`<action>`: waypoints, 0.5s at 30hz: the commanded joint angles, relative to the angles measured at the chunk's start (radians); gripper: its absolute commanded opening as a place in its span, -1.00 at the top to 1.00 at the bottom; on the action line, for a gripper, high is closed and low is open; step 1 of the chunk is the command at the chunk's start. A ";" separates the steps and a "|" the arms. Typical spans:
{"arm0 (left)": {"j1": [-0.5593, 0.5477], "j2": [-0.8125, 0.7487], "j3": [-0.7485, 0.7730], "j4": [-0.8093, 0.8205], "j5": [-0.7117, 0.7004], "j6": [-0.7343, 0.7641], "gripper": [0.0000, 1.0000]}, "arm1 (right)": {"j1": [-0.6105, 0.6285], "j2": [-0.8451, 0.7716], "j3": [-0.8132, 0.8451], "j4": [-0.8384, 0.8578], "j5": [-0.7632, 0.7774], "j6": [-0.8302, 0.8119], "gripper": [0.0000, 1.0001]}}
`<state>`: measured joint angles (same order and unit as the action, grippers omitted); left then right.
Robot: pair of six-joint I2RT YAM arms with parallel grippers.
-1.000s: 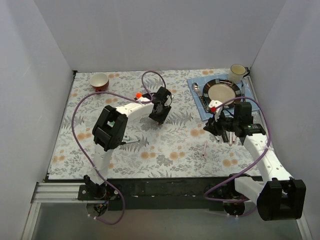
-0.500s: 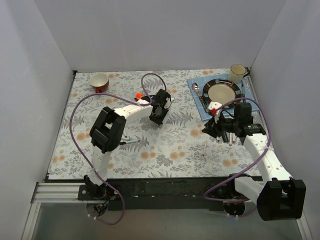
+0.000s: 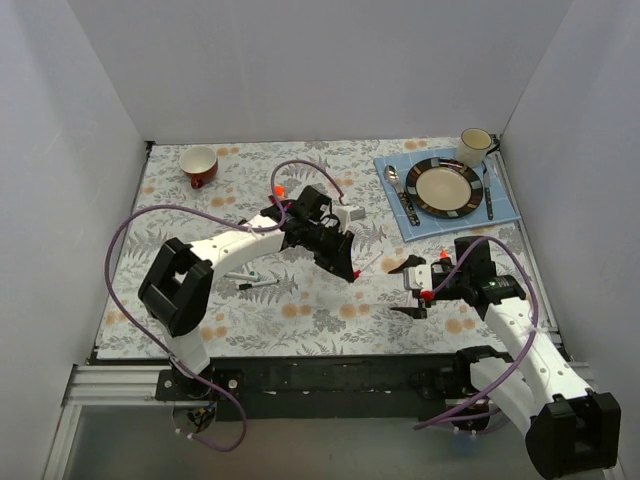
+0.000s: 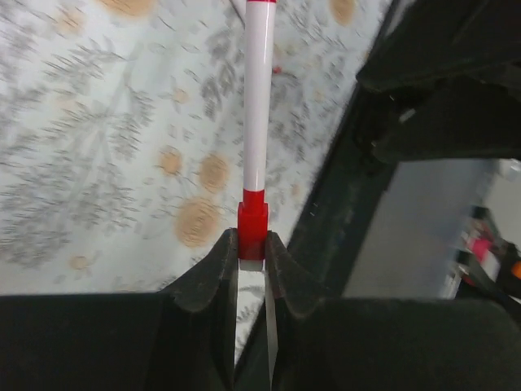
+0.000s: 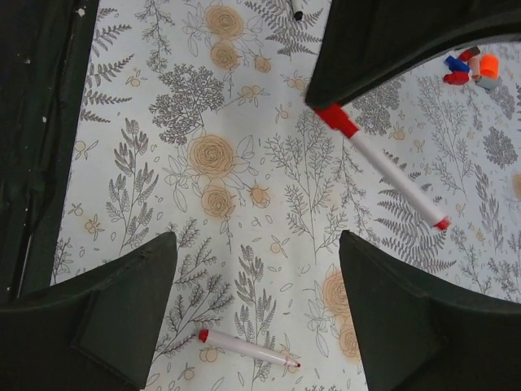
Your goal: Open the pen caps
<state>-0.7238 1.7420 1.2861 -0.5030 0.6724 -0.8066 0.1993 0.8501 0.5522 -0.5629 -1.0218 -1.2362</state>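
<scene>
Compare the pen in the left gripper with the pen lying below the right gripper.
Held pen is clamped by the left gripper; loose pen is untouched under the open right gripper. Held pen is lifted; loose pen lies flat on the tablecloth. Both: white barrels, red ends.

Back-right corner crowded by plate (image 3: 444, 186), mug (image 3: 474, 147), cutlery (image 3: 403, 198), bowl (image 3: 199, 165) at back left, patterned tablecloth (image 3: 250, 160) between them, two pens (image 3: 250, 280) lying beside left arm (image 3: 240, 235), held pen (image 4: 256, 106) jutting toward spread right fingers (image 5: 98, 318), purple cable (image 3: 180, 208) arching over left side.

red cup (image 3: 199, 165) far left; plate (image 3: 443, 187) on blue mat (image 3: 440, 226) beside mug (image 3: 474, 146)
</scene>
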 commanded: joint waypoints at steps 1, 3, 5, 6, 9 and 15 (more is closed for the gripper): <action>-0.038 0.071 -0.042 -0.051 0.311 -0.072 1.00 | 0.038 0.001 0.002 0.054 0.026 -0.042 -0.64; -0.069 0.088 -0.031 -0.072 0.320 -0.071 1.00 | 0.041 -0.006 0.003 0.040 0.023 -0.058 -0.59; -0.088 0.102 -0.027 -0.074 0.320 -0.075 1.00 | 0.051 -0.006 0.000 0.012 0.011 -0.080 -0.56; -0.091 0.105 -0.019 -0.074 0.329 -0.077 1.00 | 0.057 -0.003 -0.003 0.006 0.011 -0.097 -0.55; -0.103 0.116 -0.002 -0.072 0.340 -0.082 1.00 | 0.098 0.013 -0.015 0.005 0.041 -0.103 -0.52; -0.121 0.136 0.025 -0.075 0.357 -0.089 1.00 | 0.247 0.064 -0.026 0.035 0.158 -0.088 -0.31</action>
<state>-0.8375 1.8862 1.2709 -0.5755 0.9779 -0.8871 0.3614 0.8921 0.5411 -0.5488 -0.9363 -1.3155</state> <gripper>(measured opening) 0.118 0.682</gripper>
